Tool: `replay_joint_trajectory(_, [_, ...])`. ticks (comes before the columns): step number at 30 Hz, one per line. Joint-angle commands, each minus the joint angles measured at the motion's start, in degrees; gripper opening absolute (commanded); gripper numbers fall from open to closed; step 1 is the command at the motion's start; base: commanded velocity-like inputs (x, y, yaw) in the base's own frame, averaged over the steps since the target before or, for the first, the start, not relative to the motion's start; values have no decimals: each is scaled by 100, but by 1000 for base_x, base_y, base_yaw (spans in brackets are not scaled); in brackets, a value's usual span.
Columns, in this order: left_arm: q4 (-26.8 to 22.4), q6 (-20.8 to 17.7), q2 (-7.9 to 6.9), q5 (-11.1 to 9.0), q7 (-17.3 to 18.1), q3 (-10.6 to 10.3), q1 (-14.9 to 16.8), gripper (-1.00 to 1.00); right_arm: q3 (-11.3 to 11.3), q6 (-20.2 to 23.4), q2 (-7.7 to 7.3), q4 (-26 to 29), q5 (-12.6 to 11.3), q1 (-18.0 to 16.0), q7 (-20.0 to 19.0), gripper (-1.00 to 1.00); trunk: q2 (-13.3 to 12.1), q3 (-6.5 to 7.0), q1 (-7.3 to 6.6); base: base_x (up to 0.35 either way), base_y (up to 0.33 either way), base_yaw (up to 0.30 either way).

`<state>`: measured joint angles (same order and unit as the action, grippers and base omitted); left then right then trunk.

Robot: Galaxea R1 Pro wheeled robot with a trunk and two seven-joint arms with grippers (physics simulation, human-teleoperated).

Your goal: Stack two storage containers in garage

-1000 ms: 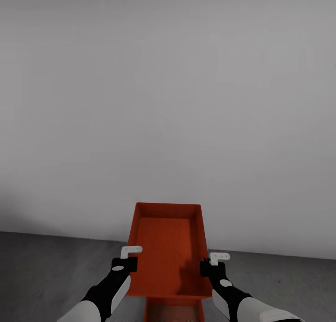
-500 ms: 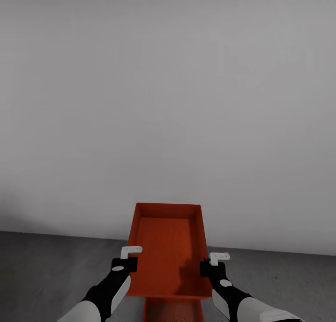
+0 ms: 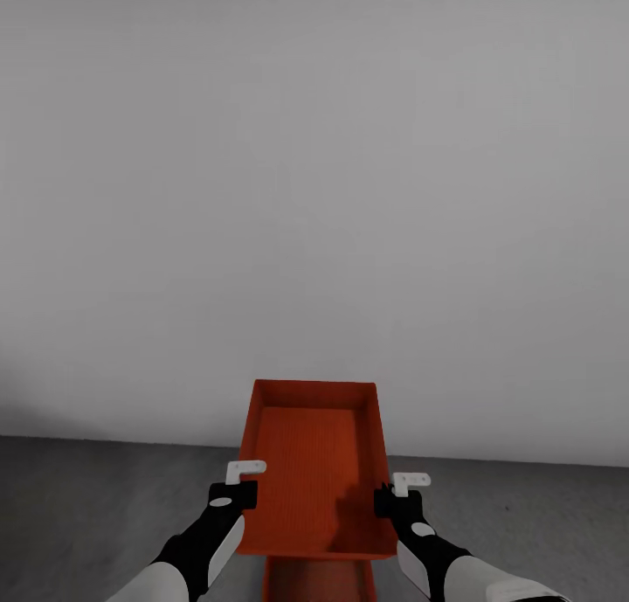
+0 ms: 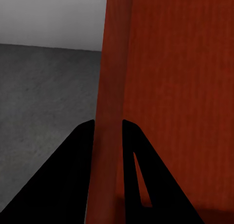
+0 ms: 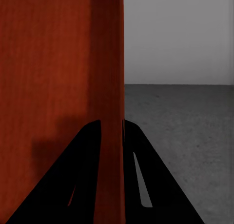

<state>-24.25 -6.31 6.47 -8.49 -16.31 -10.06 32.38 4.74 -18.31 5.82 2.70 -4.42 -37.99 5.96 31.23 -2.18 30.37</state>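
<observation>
I hold one orange-red ribbed storage container point(image 3: 316, 462) in the air between both arms, its open top facing up. My left gripper point(image 3: 238, 488) is shut on its left wall point(image 4: 111, 112), and my right gripper point(image 3: 391, 495) is shut on its right wall point(image 5: 109, 87). Black fingers point(image 4: 73, 175) pinch the wall from both sides in the left wrist view, and the fingers point(image 5: 83, 175) do the same in the right wrist view. Below it, at the head view's lower edge, a second storage container point(image 3: 319, 582) rests on the dark grey concrete floor point(image 3: 87, 497).
A plain pale grey garage wall point(image 3: 314, 191) rises close ahead, meeting the floor just beyond the containers. Bare concrete floor point(image 3: 542, 506) stretches to both sides of the bins.
The lower container has slid slightly left in the head view, and the floor line has levelled out a little. Both grippers keep their hold on the upper container, which stays in place in the picture.
</observation>
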Motion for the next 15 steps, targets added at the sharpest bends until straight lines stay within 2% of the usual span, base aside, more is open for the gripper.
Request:
replay_joint_trajectory(1, [-1,-37,-14,-91,-65,197,3,-100,-237,-278,-77,11,-50,-7,-16,-100,11,-12,2,0,0,-10])
replay_joint_trajectory(15, [6,-37,-14,-91,-65,195,1,-100,-237,-269,-81,11,-39,-7,-51,-100,11,-100,2,0,0,-1])
